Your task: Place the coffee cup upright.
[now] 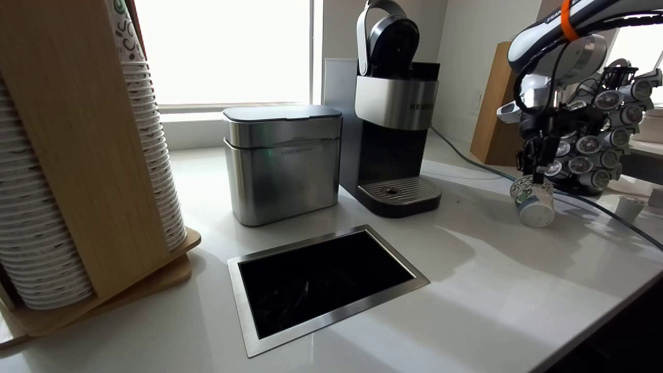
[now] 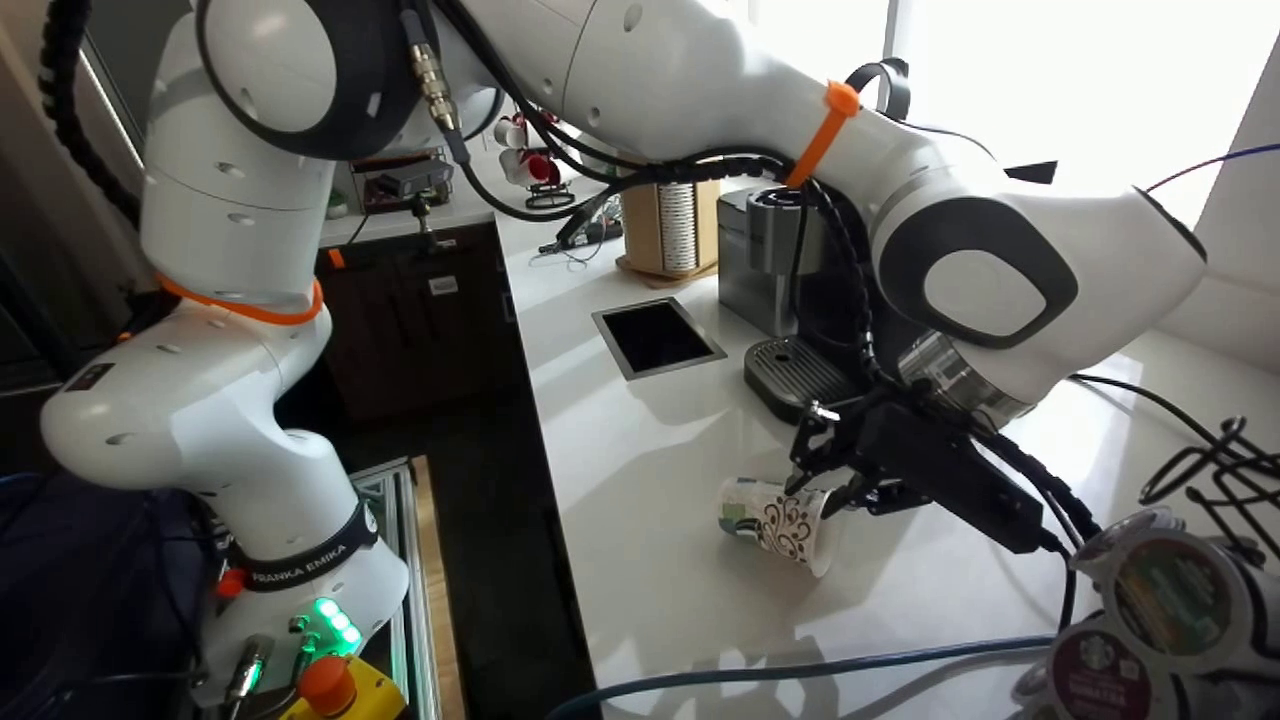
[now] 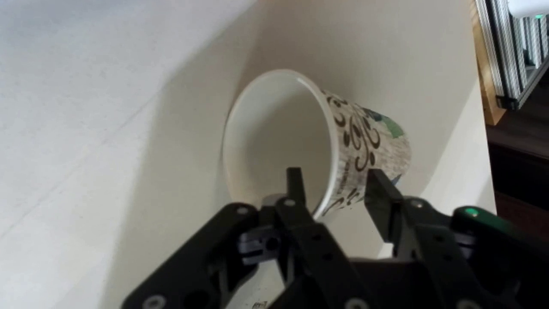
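From an exterior view alone — cup's (image 1: 530,201) base (image 1: 537,215) shows

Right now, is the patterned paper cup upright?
No; in an exterior view, the patterned paper cup lies on its side on the counter.

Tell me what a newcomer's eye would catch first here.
Probably the white robot arm, arched across the top of an exterior view. Then the patterned paper cup lying on its side on the counter, the open gripper at its rim. The coffee machine beside the metal bin also stands out.
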Robot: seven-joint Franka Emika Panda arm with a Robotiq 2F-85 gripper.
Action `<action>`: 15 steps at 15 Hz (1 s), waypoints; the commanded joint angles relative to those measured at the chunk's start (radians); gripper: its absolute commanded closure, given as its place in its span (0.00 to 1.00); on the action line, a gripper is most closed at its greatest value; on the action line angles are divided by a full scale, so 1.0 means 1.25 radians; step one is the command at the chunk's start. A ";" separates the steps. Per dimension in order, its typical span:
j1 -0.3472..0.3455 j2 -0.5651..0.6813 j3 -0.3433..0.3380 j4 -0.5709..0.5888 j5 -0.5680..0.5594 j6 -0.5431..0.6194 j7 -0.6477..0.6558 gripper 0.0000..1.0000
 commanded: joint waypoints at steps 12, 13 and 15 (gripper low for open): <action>0.122 -0.286 0.024 -0.237 -0.198 0.080 -0.034 0.99; 0.140 -0.315 0.026 -0.275 -0.225 0.120 -0.023 0.99; 0.169 -0.358 0.029 -0.340 -0.269 0.218 0.007 0.99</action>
